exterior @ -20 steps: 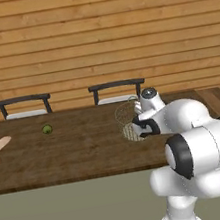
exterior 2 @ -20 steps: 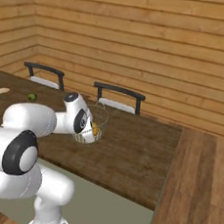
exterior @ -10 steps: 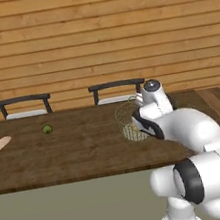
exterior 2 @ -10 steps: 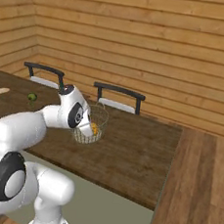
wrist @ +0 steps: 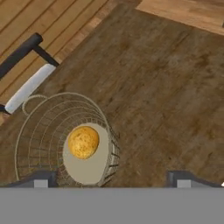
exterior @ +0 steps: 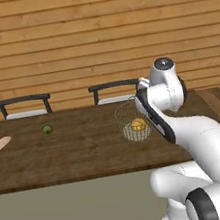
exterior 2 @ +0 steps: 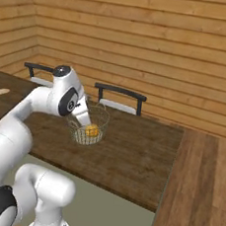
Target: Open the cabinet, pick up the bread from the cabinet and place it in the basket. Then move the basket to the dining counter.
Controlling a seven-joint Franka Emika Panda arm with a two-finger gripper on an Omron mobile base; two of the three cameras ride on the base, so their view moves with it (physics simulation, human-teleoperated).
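Left base view: arm hides basket [exterior: 133, 122] right rim.

The basket [exterior 2: 89, 128] sits on the dining counter [exterior 2: 130, 156]. The bread [exterior 2: 92, 130] lies outside it. The white arm [exterior 2: 52, 100] is at its three o'clock in the left base view. A chair [exterior 2: 119, 98] stands at twelve o'clock.

Two rear base views share basket [exterior: 133, 123], hand view close above
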